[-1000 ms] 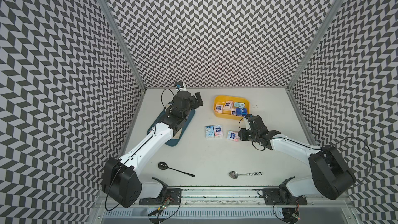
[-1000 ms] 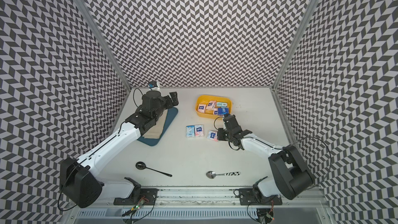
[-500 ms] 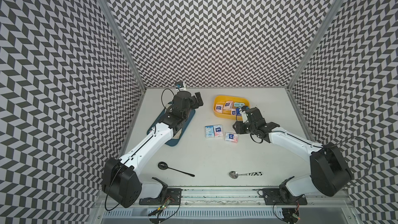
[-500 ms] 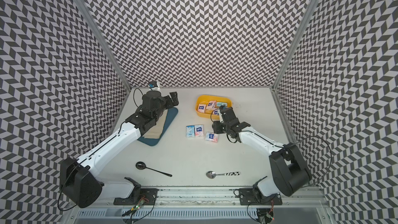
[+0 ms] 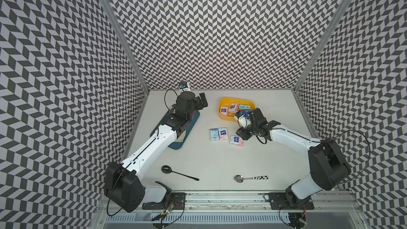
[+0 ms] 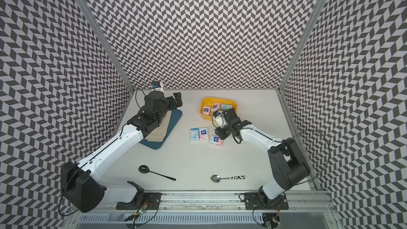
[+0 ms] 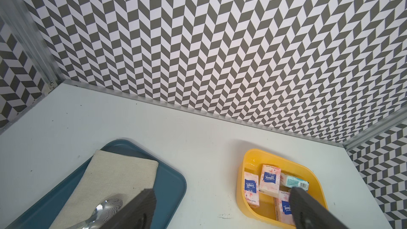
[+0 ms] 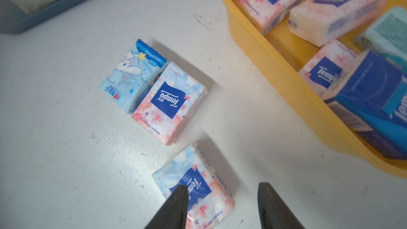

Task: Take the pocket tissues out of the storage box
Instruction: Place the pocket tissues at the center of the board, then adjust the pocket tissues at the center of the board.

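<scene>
Left arm [image 5: 154,144] and right arm [image 5: 293,138] reach forward from their bases, jaws parted on both.
The left arm stretches long and straight, its left gripper [image 7: 222,212] raised with jaws spread wide. The right arm bends inward at the elbow, the right gripper [image 8: 222,208] angled downward, jaws apart and gripping nothing.

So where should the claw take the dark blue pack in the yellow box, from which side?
Likely across its long sides, from above: the dark blue pack lies tilted on a pink pack by the yellow box wall, top face free.
</scene>
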Controlling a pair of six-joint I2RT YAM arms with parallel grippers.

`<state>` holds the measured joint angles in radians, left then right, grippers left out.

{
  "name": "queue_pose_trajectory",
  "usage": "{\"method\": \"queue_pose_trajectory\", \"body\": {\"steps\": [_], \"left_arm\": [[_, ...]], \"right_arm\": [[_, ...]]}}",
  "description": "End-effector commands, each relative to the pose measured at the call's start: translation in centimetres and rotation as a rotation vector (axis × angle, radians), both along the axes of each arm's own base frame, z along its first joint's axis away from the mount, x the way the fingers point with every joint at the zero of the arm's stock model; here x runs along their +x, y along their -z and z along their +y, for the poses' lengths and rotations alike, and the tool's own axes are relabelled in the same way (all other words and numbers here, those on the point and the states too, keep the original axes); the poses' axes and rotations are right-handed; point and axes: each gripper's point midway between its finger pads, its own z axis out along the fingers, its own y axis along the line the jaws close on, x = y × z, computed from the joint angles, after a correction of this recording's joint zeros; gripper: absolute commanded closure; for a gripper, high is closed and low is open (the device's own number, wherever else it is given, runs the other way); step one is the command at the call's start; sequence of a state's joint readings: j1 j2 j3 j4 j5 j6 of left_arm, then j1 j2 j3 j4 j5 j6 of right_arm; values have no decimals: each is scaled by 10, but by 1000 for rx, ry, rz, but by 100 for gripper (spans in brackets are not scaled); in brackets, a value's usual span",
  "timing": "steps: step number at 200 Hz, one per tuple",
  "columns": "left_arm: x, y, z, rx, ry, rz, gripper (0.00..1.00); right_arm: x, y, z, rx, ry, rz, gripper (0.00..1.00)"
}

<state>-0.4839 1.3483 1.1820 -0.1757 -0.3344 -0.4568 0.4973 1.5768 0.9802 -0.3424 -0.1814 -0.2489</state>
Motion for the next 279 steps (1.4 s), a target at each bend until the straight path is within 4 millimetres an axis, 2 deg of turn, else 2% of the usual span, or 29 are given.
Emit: {"method": "queue_pose_trajectory", "body": {"steps": [1,37,77,147,214,240,265,279], "left_arm": [[0,-15,-3,10,16,-21,1],[0,-15,-5,15,20,-18,1],[-1,-16,-2,19,14,-22,1],[-4,-16,-2,27,14,-20,1],[-10,-20,-3,4,32,-29,1],[-16,-26,-5,-16,60,-41,1],[-25,-28,-7,-30,87,-46,1],[-29,-30,-7,-36,95,-50,1]], "right_arm": [[-9,1,8,-18,-169,-81,46],[-11,9,3,-22,-190,-102,46],[-10,13,9,-3,-221,-85,46],[-16,35,12,18,-221,-18,45],[-25,56,1,10,-93,86,52],[-20,65,-12,-22,26,118,55],[-25,74,-17,-18,97,167,61],[-22,75,-23,-37,163,176,67]]}}
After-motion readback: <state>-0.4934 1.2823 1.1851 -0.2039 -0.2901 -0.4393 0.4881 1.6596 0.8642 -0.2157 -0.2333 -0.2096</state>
